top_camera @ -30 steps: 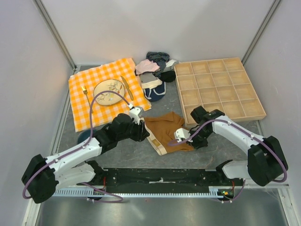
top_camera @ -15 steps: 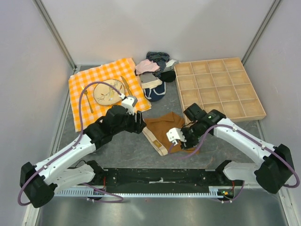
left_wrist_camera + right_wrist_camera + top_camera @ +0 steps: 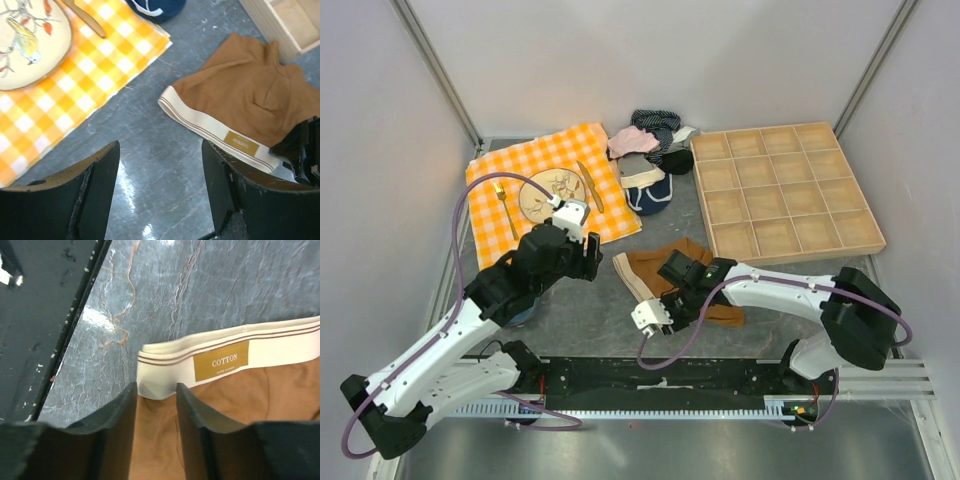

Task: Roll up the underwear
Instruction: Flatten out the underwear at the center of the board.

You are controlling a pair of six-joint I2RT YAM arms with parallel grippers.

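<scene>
Rust-brown underwear (image 3: 658, 262) lies on the grey table (image 3: 580, 310) between the arms, just beside the wooden tray (image 3: 785, 190). A second ago both arms were at the garment. Since then the left end effector (image 3: 588, 262) has drawn back toward the orange checked cloth (image 3: 520, 190), jaws spread wide over bare table, and the right end effector (image 3: 668, 298) has swung low to the garment's near-left corner. Only the right wrist view shows its fingers (image 3: 120, 415) parted astride the cream waistband (image 3: 280, 347), beside a COTTON label (image 3: 221, 361).
</scene>
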